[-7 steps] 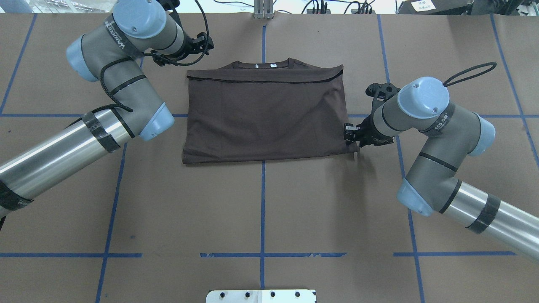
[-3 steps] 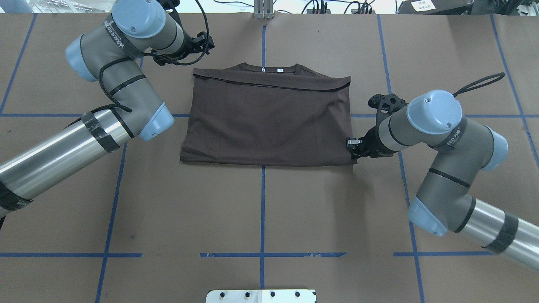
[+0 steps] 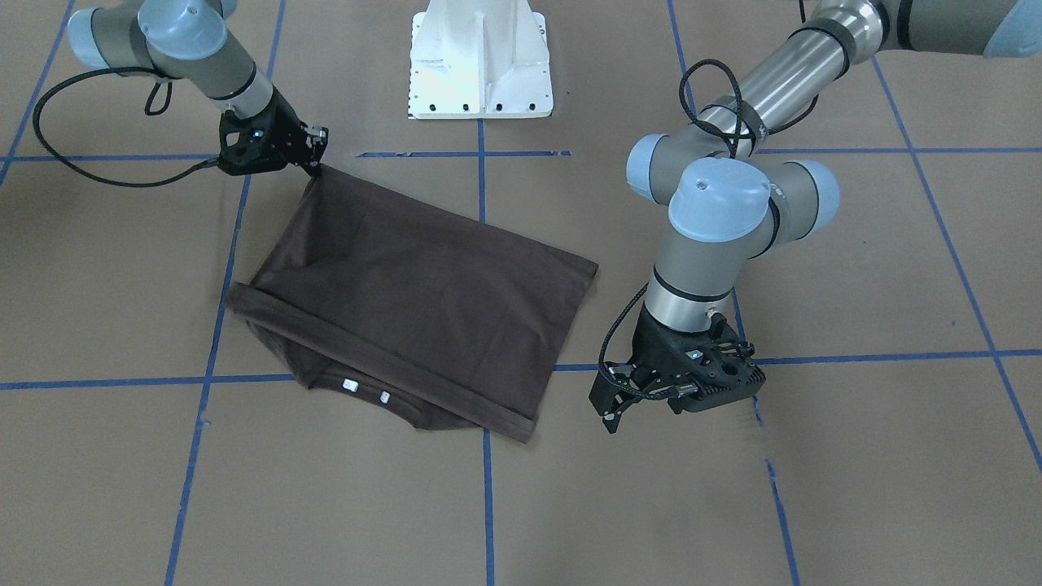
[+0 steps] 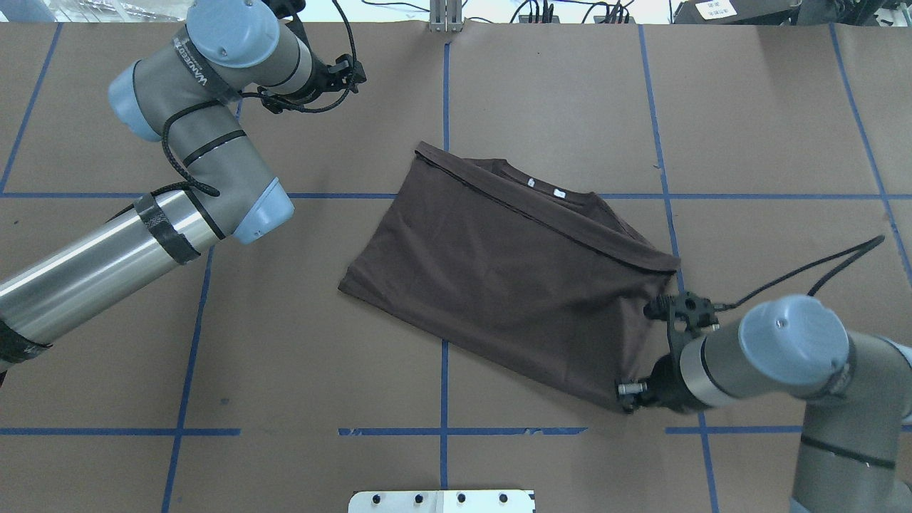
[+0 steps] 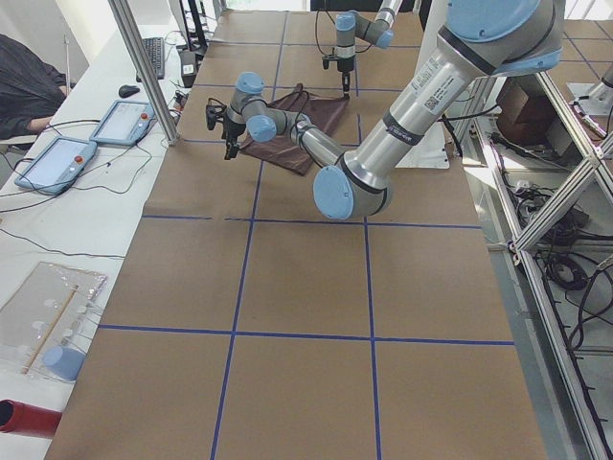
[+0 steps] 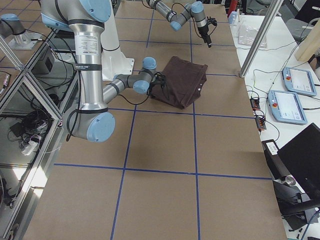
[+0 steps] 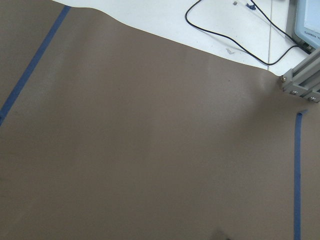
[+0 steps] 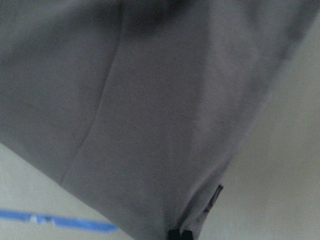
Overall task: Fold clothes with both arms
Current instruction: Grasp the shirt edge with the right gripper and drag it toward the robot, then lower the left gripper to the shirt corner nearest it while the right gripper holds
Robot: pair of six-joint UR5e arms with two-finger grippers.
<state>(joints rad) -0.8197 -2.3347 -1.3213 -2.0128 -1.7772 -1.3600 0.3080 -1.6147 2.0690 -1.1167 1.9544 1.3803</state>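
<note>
The dark grey-brown T-shirt [image 4: 513,285] lies folded and skewed on the brown table, collar and white neck tags [image 4: 545,187] on its far side. It also shows in the front view [image 3: 407,301] and fills the right wrist view [image 8: 125,100]. My right gripper [image 4: 625,397] is shut on the shirt's near right corner, seen in the front view [image 3: 316,161] with the cloth pulled taut toward it. My left gripper [image 4: 350,71] is open and empty at the far left of the table, well clear of the shirt; it also shows in the front view [image 3: 609,411].
The white pedestal base [image 3: 480,65] stands at the robot's side of the table. Blue tape lines [image 4: 443,385] grid the brown paper. A metal post [image 4: 445,18] stands at the far edge. Teach pendants [image 5: 57,158] lie on the side table beyond it.
My right gripper has pulled the shirt's corner toward the robot and to the right. The shirt has slid along and turned clockwise in the overhead view. The left arm has hardly moved.
</note>
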